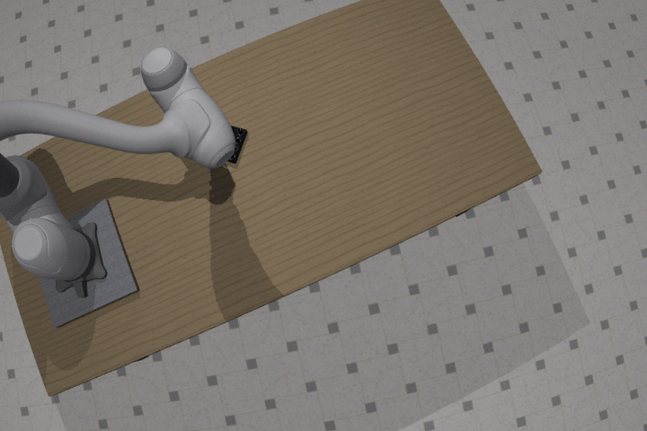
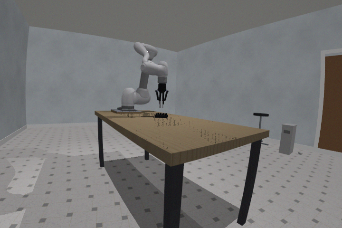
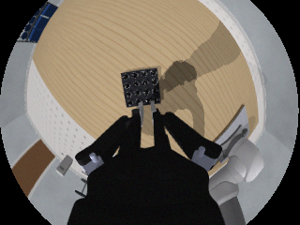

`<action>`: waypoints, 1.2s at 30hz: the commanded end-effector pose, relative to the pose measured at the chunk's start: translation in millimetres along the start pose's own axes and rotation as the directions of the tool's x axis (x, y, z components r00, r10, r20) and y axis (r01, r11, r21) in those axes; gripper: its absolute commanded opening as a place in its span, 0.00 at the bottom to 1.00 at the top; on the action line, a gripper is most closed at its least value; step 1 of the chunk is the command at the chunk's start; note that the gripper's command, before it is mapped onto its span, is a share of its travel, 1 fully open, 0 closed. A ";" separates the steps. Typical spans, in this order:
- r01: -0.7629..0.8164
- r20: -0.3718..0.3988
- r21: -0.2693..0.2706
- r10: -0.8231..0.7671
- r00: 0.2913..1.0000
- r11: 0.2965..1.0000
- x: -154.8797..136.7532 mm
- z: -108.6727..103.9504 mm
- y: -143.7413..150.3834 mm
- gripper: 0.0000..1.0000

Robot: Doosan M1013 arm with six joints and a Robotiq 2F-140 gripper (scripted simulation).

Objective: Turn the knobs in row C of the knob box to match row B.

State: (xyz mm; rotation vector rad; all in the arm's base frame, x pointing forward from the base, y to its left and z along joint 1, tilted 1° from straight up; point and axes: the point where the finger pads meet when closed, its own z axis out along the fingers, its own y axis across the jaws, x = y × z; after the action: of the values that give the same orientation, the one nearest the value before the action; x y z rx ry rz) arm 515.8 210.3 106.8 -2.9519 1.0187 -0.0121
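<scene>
The knob box (image 3: 141, 88) is a small black square block with rows of dark knobs, standing on the wooden table. It also shows in the side view (image 2: 161, 115), and in the overhead view (image 1: 238, 144) it is half hidden under my wrist. The knob lines and names are too small to read. My gripper (image 3: 146, 107) hangs well above the box, pointing down, with its fingertips over the box's near edge. The fingers stand close together with nothing between them. In the side view the gripper (image 2: 161, 103) is clearly above the box, not touching it.
My arm's base sits on a grey plate (image 1: 87, 269) at the table's left end. The table (image 1: 283, 167) stretches far to the right of the box. A stool (image 2: 260, 118) and a grey bin (image 2: 287, 138) stand on the floor beyond the table.
</scene>
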 end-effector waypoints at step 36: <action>0.000 0.000 0.000 0.000 1.000 1.000 -0.2 35.5 -0.1 0.12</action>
State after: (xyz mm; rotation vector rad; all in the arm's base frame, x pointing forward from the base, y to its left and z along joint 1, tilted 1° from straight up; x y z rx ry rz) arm 516.2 211.0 74.0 -2.9520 1.0190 -0.0121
